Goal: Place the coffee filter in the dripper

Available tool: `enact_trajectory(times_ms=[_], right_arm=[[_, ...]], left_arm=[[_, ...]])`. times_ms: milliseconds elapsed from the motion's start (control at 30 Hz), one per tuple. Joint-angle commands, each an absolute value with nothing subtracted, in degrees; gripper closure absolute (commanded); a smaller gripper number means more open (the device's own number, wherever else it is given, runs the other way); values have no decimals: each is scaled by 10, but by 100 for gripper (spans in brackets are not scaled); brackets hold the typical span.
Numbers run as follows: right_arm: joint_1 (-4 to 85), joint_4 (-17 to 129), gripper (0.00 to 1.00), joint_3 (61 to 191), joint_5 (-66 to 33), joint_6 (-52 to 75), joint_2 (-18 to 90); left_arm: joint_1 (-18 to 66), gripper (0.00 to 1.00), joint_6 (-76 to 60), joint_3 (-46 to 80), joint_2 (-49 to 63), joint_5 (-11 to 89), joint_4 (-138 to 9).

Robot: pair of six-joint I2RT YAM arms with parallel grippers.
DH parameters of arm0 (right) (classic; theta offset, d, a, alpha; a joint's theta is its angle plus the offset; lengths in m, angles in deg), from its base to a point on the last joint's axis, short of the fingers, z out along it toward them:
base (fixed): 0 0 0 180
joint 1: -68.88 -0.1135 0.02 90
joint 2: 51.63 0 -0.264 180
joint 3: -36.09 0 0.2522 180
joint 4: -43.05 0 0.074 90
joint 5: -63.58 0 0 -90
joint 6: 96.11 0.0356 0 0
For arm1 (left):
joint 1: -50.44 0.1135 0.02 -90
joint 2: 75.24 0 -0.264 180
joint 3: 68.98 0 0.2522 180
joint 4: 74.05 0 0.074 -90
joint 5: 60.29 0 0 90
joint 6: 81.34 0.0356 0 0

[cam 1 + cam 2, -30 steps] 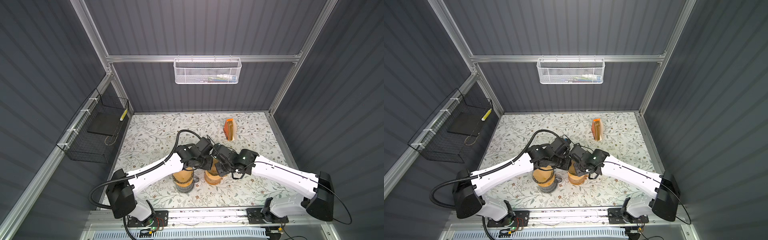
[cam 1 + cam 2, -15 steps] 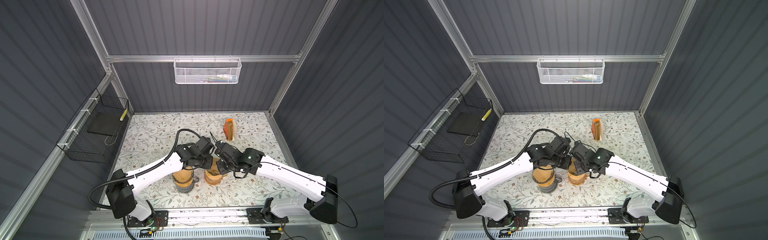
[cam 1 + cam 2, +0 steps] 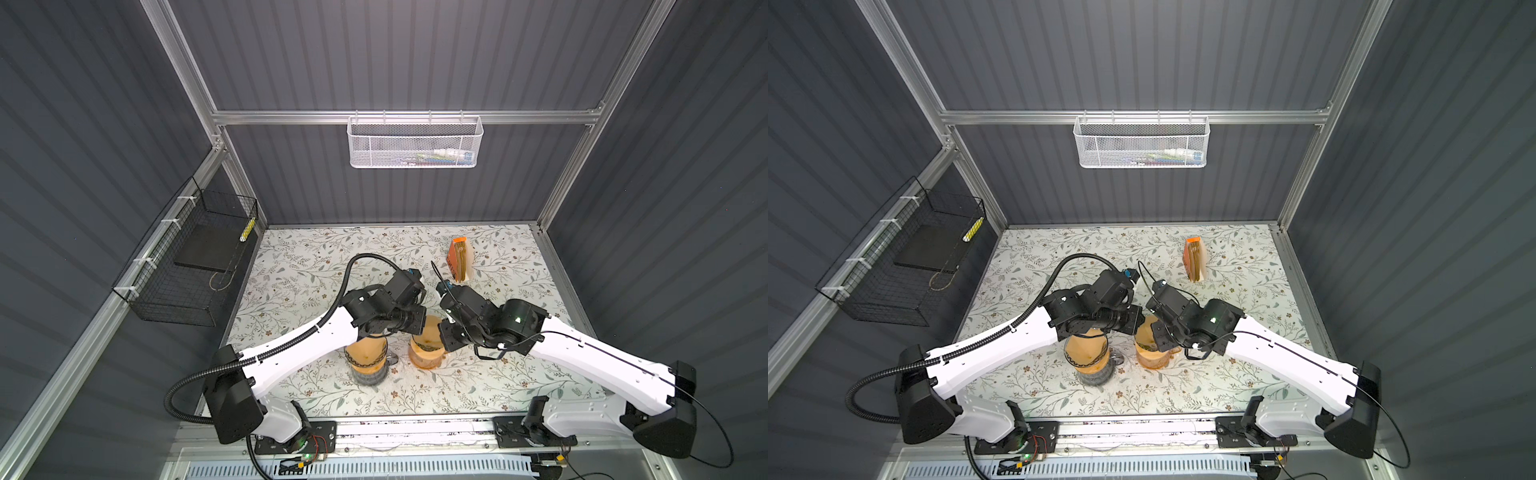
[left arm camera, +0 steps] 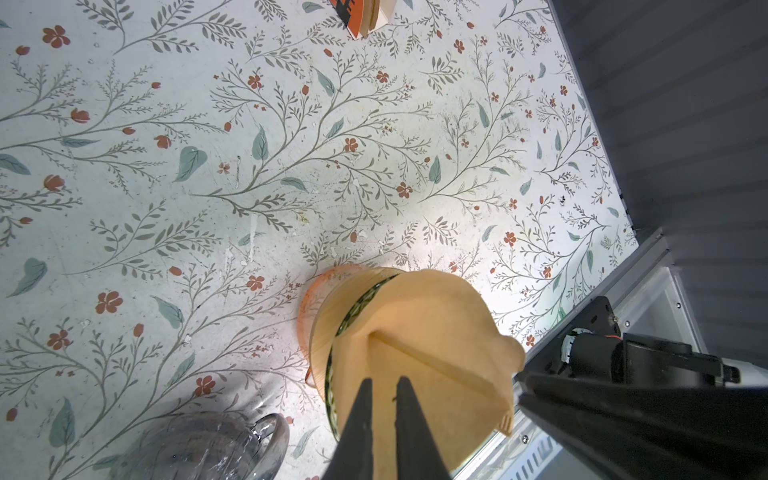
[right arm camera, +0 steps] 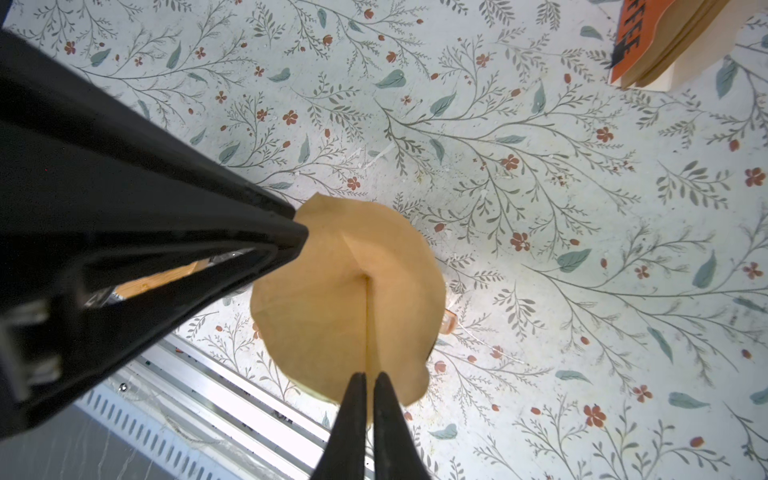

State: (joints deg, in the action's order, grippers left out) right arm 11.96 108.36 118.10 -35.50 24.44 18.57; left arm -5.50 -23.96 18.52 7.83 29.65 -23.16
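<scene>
A tan paper coffee filter (image 4: 432, 332) hangs partly opened just above the dripper (image 4: 322, 320), an orange cone with a wooden collar and a dark band. My left gripper (image 4: 384, 386) is shut on one side of the filter. My right gripper (image 5: 370, 378) is shut on the filter's (image 5: 332, 299) folded seam, opposite the left fingers (image 5: 266, 232). In both top views the two gripper heads meet over the dripper (image 3: 424, 357) (image 3: 1152, 357), with a strip of filter (image 3: 430, 326) showing between them. The dripper's inside is hidden under the paper.
A glass carafe (image 3: 368, 368) (image 4: 199, 449) with an orange cone on top stands just left of the dripper. An orange box of filters (image 3: 459, 259) stands at the back right. A black wire basket (image 3: 187, 266) hangs on the left wall, a white mesh basket (image 3: 415, 141) on the back wall.
The right arm has shifted slightly, its wrist moving a little back and its elbow outward. Both grippers keep hold of the filter over the dripper.
</scene>
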Motion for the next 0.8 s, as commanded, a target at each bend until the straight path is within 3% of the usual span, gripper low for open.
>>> enact_trajectory(times_ms=[0, 767], right_arm=[[110, 1089, 90, 1169, -336, 261, 181], [97, 1080, 90, 1156, -342, 263, 215]], left_arm=[[-57, 86, -240, 174, 67, 292, -231], [-57, 86, -242, 163, 76, 293, -228]])
